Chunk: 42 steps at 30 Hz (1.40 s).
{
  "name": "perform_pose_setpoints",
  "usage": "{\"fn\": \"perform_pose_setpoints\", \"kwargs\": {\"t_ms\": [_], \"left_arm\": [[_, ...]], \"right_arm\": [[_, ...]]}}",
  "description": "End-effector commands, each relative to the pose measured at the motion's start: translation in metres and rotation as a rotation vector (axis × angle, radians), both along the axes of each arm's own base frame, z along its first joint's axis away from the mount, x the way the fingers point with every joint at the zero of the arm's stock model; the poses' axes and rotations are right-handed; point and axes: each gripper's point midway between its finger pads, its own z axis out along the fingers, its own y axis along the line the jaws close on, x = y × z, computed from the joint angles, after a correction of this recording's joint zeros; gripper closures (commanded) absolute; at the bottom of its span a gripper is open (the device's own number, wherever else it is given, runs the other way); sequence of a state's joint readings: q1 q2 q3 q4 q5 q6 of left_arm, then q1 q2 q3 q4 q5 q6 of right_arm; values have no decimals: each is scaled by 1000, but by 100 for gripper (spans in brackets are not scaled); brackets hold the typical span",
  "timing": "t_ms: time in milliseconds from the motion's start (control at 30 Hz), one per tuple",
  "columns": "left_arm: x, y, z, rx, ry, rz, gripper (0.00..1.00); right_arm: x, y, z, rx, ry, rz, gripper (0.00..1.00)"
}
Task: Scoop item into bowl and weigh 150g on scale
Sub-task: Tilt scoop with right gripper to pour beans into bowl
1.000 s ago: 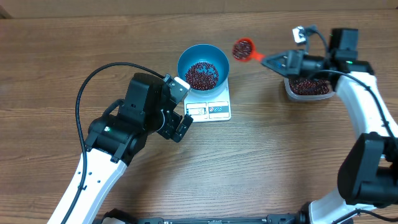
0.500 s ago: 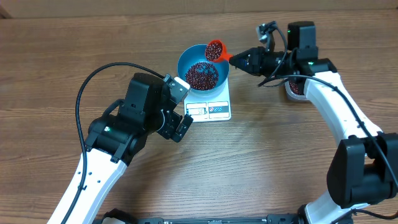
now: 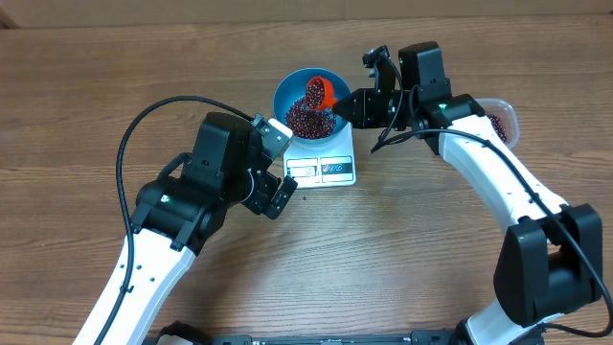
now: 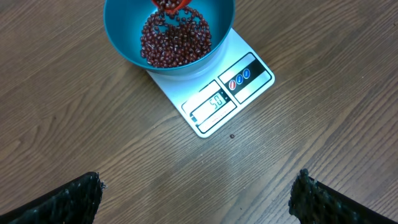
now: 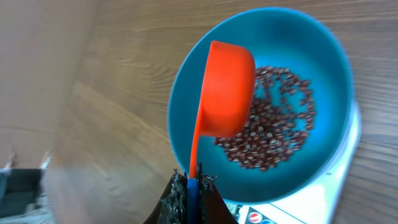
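Note:
The blue bowl [image 3: 283, 92] stands on the white scale [image 3: 337, 170] and holds a heap of dark red beans [image 3: 303, 119]. My right gripper [image 3: 356, 107] is shut on the handle of an orange scoop [image 3: 319, 93], which is tipped over the bowl with beans falling from it. In the right wrist view the scoop [image 5: 227, 87] shows its underside above the beans [image 5: 273, 134] in the bowl [image 5: 323, 56]. My left gripper [image 3: 285, 165] hangs open just left of the scale's display, its fingers [image 4: 68, 202] wide apart over bare wood. The scale [image 4: 249, 87] shows a lit reading.
A clear tub [image 3: 502, 115] with more beans sits at the right, partly hidden behind my right arm. One stray bean [image 4: 232, 136] lies on the wood in front of the scale. A black cable [image 3: 153, 120] loops over the left arm.
My right arm has swung left from the tub with the loaded scoop, reached the bowl and tipped the scoop over it. The left arm has not moved.

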<state>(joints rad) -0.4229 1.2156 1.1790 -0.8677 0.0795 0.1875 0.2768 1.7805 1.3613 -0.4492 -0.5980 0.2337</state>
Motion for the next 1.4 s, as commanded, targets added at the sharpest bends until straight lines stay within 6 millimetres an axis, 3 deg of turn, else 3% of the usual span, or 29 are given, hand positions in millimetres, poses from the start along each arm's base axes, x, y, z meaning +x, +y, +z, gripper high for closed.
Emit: {"fn": "perform_pose_setpoints", "kwargs": {"t_ms": [0,267,600,1167,1367], "left_arm": [[2,-2,13,-19,-33,-17,0],[2,-2,13,-19,-32,-17,0],[2,-2,13,-19,-33,-17,0],[2,-2,13,-19,-33,-17,0],[2,-2,13,-19,-33,-17,0]], "right_arm": [[7,-8,41,-38,-146,-21,96],[-5,-11,56,-147,-217,15,96],[-11,1,49,-310,-259,9,96],[-11,0,49,-346,-274,-6,96],[-11,-3,58,-362,-302,-19,96]]}}
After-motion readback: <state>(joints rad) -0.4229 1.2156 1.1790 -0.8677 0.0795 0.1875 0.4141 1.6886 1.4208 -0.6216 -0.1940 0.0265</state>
